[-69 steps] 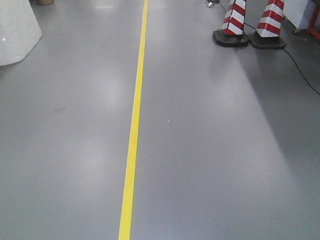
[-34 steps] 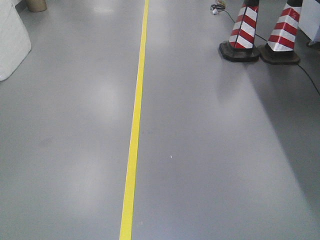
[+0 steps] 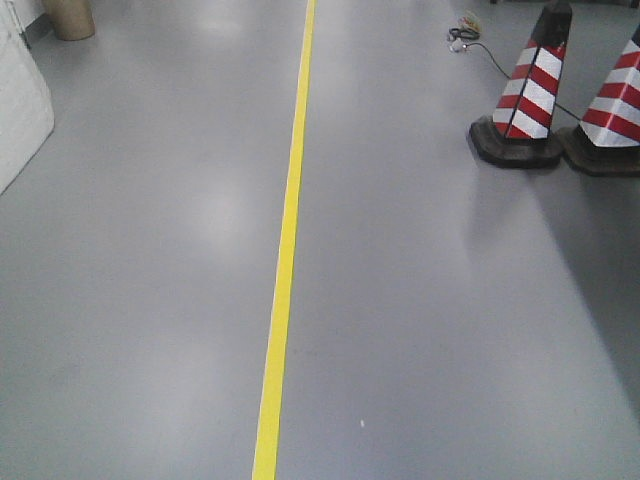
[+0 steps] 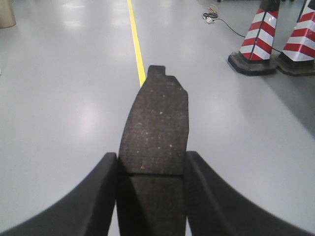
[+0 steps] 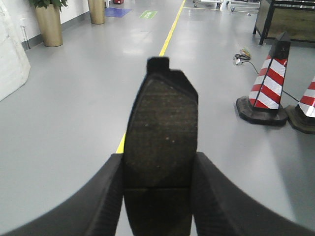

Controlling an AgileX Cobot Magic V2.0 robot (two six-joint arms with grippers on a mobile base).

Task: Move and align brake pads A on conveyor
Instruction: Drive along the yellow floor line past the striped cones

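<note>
Cones (image 3: 530,95) have slid right and closer in the front view as I roll along the yellow line (image 3: 285,270), left gripper (image 4: 151,162) clenched on the left brake pad (image 4: 155,113) and right gripper (image 5: 158,162) on the right brake pad (image 5: 161,113) above the floor (image 3: 150,300), conveyor out of sight; any jolt could shake them loose.

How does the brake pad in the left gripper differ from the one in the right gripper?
Left pad, the dark oblong brake pad in the left gripper, looks brownish and coarse with pale specks; right pad, its twin in the right gripper, looks greyer and smoother. Right pad shows a faint darker patch; left pad shows none. Both stick out tab-first, clamped near the groove.
</note>
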